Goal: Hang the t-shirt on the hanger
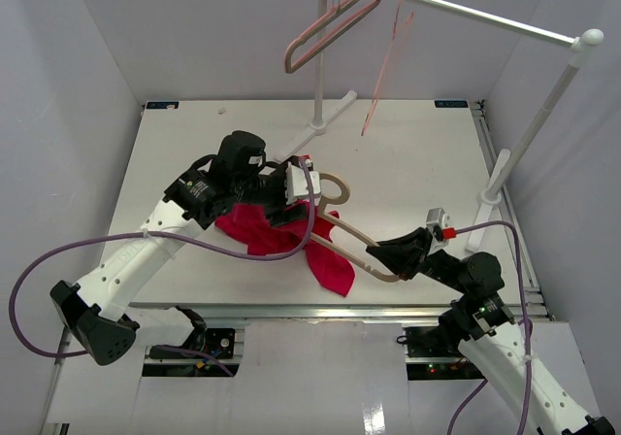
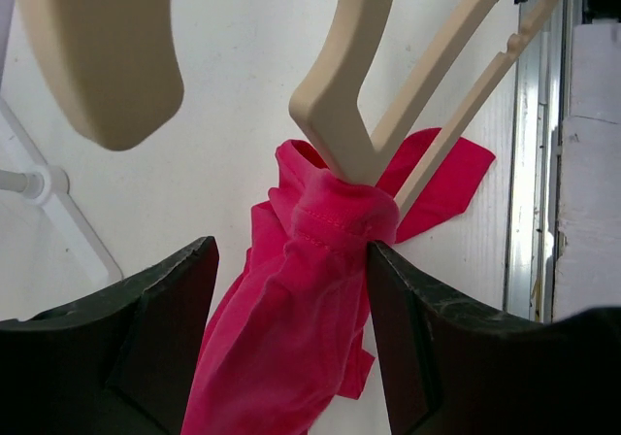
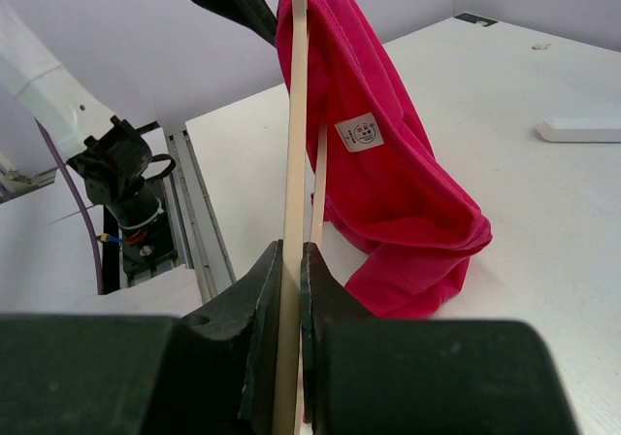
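Note:
The red t-shirt (image 1: 260, 233) hangs bunched above the table, its neck gathered round the tan wooden hanger (image 1: 351, 238) just below the hook. In the left wrist view the cloth (image 2: 310, 299) wraps the hanger's neck (image 2: 340, 95). My left gripper (image 2: 289, 260) stands open with the bunched cloth between its fingers, brushing the right finger (image 2: 437, 357). In the top view this gripper (image 1: 296, 197) is over the shirt. My right gripper (image 1: 390, 260) is shut on the hanger's lower arm (image 3: 294, 115), jaws (image 3: 291, 252) tight on the wood. The shirt (image 3: 388, 183) hangs beside it, white label (image 3: 359, 132) showing.
A white clothes rack rail (image 1: 466, 13) crosses the back, carrying a thick pinkish-brown hanger (image 1: 325, 32) and a thin pink wire hanger (image 1: 388, 61). Its feet (image 1: 325, 119) (image 1: 495, 178) rest on the table, one close to the left gripper (image 2: 44, 187). The metal table edge (image 1: 340, 309) runs in front.

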### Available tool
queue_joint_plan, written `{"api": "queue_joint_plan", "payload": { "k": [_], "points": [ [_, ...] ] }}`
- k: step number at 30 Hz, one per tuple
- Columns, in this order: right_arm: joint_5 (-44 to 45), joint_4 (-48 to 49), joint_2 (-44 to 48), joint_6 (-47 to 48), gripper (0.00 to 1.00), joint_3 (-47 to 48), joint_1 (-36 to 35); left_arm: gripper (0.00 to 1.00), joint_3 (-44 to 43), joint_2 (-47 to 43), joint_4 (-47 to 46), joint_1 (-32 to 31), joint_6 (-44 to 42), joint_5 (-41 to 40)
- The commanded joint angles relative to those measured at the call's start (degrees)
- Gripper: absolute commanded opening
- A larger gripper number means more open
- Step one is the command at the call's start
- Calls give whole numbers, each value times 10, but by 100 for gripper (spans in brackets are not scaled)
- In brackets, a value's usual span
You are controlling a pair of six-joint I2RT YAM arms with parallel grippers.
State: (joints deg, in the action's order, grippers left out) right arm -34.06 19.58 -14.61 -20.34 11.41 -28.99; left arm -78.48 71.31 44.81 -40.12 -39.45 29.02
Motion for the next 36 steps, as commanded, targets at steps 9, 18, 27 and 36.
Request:
{"api": "queue_joint_plan", "payload": {
  "k": [9,18,27,36],
  "points": [
    [-19,49,17,13,8,38,-4,33,-2,26,74,-1,-31,148],
    [41,53,-26,-1,15,66,-4,0,10,4,87,-1,-53,190],
    [150,-23,-68,21,37,133,-4,0,52,-47,7,-1,36,184],
    [147,-33,-107,57,11,168,-4,0,89,-90,-34,-1,97,233]
  ]
}}
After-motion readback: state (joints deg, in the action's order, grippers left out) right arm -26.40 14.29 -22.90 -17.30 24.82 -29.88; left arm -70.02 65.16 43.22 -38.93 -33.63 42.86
